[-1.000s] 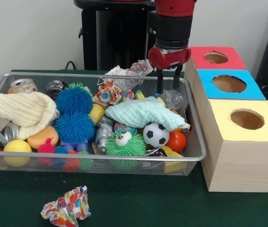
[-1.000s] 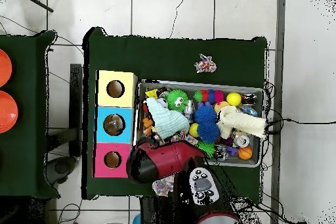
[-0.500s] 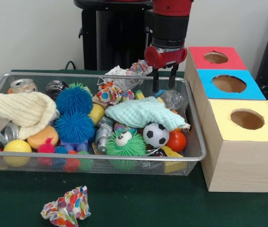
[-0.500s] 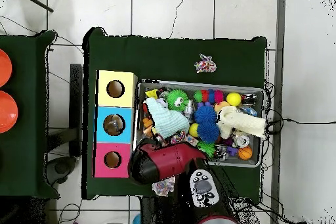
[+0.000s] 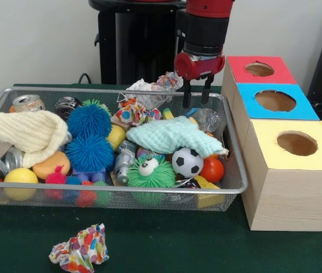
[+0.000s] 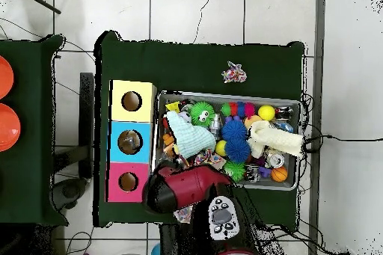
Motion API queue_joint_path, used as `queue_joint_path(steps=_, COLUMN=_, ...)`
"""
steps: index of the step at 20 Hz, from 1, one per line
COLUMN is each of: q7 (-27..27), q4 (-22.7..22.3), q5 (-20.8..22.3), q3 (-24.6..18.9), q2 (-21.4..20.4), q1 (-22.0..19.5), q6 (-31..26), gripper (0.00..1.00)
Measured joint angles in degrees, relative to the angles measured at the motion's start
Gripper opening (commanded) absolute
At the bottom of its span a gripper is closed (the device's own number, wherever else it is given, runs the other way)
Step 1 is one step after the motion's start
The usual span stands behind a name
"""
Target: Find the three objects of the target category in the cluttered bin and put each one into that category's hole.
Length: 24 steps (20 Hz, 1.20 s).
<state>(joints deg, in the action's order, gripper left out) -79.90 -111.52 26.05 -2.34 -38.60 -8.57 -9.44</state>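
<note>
My gripper (image 5: 197, 98) hangs open and empty over the far right corner of the wire bin (image 5: 64, 188), its fingertips just above a clear crumpled wrapper (image 5: 208, 119) and a mint cloth (image 5: 169, 135). In the bin lie crumpled colourful paper (image 5: 131, 112), a soccer ball (image 5: 187, 162), a green fuzzy toy with an eye (image 5: 148, 170), two blue spiky balls (image 5: 90, 136), a cream cloth (image 5: 27, 131) and cans (image 5: 27, 102). Right of the bin stand the red box (image 5: 257, 71), blue box (image 5: 275, 101) and yellow box (image 5: 294, 145), each with a hole. From overhead the red arm (image 6: 191, 185) hides the gripper.
A crumpled colourful paper ball (image 5: 78, 250) lies on the green table in front of the bin; overhead this paper ball (image 6: 234, 72) sits beyond the bin (image 6: 224, 94). More crumpled paper (image 5: 166, 81) rests behind the bin's far rim. The boxes (image 6: 129, 142) stand close against the bin's side.
My gripper has barely moved, still open and empty. Nothing in the bin has moved.
</note>
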Motion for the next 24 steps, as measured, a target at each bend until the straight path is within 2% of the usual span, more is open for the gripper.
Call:
queue_joint_path(steps=10, q7=0.00, q4=0.00, q5=0.00, q3=2.17, q2=0.12, q1=2.37, q6=0.52, gripper=1.00)
queue_joint_path(steps=24, q7=-0.02, q4=0.00, q5=-0.53, q3=3.07, q2=2.50, q1=1.99, q6=4.61, gripper=1.00)
